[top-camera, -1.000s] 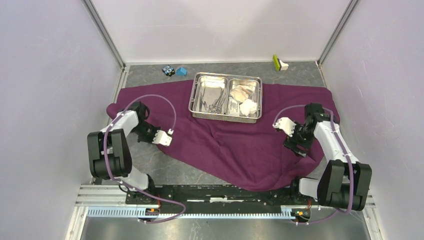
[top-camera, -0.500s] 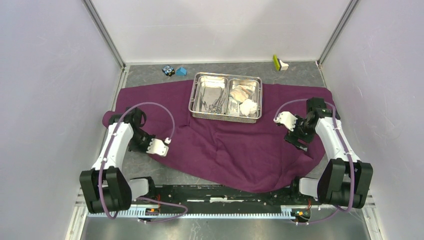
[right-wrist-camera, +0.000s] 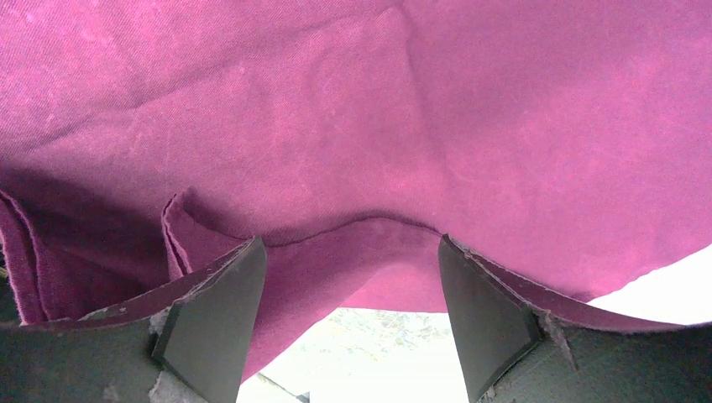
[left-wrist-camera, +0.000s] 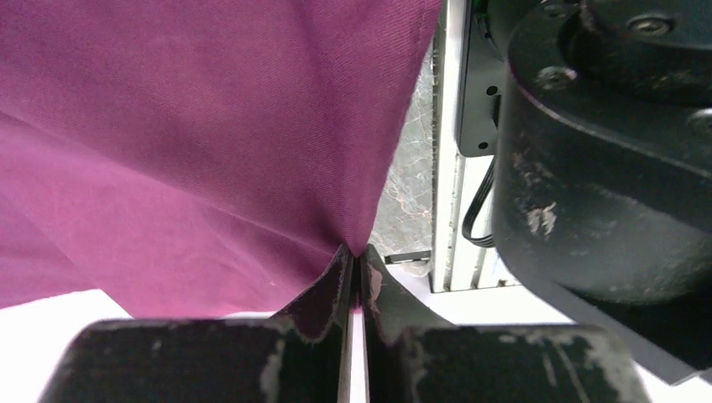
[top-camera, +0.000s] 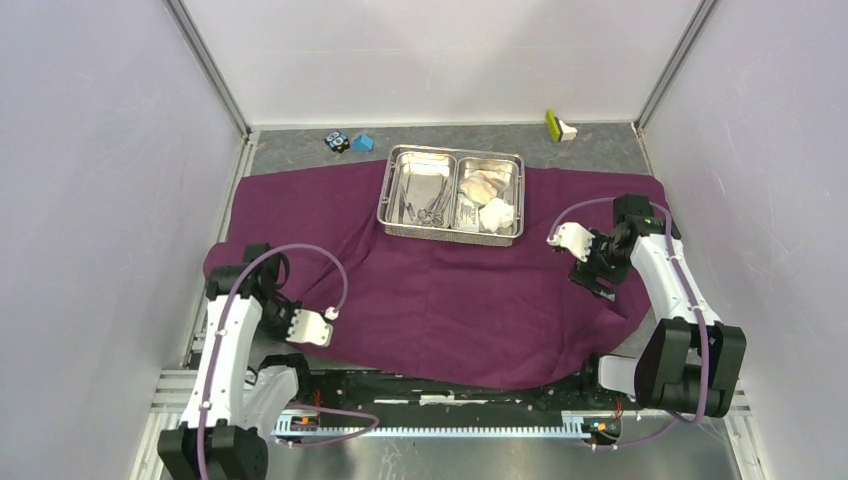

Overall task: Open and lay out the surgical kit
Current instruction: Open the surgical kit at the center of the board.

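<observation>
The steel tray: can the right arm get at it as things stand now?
Probably yes. The right gripper stands open over the purple cloth, to the right of the steel tray and nearer the arm bases. Only bare cloth lies between them, and nothing stands in the way.

Left arm [top-camera: 228,340]: upper link rises from the near-left base, folds at the elbow, and the forearm angles back toward centre. Left hand [top-camera: 316,332]: low, fingers [left-wrist-camera: 332,336] pressed together, pinching a corner of the purple cloth wrap [left-wrist-camera: 193,126].

Right arm [top-camera: 672,285]: elbow high at the far right, forearm reaching inward. Right hand [top-camera: 594,272]: pointed down, jaws wide apart, nothing clamped; its fingers [right-wrist-camera: 218,311] straddle a cloth edge.
</observation>
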You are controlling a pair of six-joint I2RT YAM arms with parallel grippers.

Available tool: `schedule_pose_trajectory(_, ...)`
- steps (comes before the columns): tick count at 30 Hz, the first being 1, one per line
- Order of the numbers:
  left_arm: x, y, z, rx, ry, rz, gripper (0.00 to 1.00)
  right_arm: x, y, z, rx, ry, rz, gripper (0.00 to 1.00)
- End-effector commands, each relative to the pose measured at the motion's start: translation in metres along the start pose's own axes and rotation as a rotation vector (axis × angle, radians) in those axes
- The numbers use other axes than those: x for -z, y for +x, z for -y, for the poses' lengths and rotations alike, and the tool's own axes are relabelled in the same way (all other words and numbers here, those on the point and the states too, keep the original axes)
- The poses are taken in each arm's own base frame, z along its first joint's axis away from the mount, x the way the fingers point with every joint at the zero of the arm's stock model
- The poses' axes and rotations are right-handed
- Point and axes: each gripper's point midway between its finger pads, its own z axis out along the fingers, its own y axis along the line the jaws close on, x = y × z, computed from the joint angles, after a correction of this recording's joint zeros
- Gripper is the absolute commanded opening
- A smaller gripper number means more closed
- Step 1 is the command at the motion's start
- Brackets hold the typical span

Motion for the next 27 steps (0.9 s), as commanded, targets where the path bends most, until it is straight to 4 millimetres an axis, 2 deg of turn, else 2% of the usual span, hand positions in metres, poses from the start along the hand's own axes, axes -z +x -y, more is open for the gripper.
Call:
schedule_pose_trajectory(1,-0.001,0.002,0.043,0.064,0.112,-0.043,0.18,0.008,-0.009,0.01,0.074,0.045,0.038,0.82)
schedule_pose_trajectory(5,0.002,0.001,0.041,0.056,0.074,-0.039,0.28,0.008,-0.007,0.011,0.08,0.056,0.028,0.82)
schedule_pose_trajectory(9,0.012,0.001,0.032,0.031,0.034,-0.036,0.44,0.012,-0.01,0.018,0.07,0.084,0.033,0.83)
schedule_pose_trajectory(12,0.026,-0.002,0.008,0.023,-0.059,-0.003,0.56,0.018,-0.02,0.025,0.051,0.103,0.077,0.85)
schedule_pose_trajectory(15,0.045,-0.011,-0.03,0.093,-0.165,0.084,0.64,0.029,-0.038,0.035,0.029,0.13,0.152,0.87)
schedule_pose_trajectory(19,0.063,-0.03,-0.083,0.271,-0.219,0.266,0.71,0.044,-0.06,0.054,-0.034,0.201,0.256,0.92)
schedule_pose_trajectory(21,0.067,-0.035,-0.114,0.371,-0.259,0.34,0.75,0.05,-0.071,0.066,-0.077,0.247,0.307,0.93)
schedule_pose_trajectory(27,0.082,-0.037,-0.228,0.718,-0.49,0.572,0.82,0.061,-0.113,0.107,-0.237,0.359,0.488,0.96)
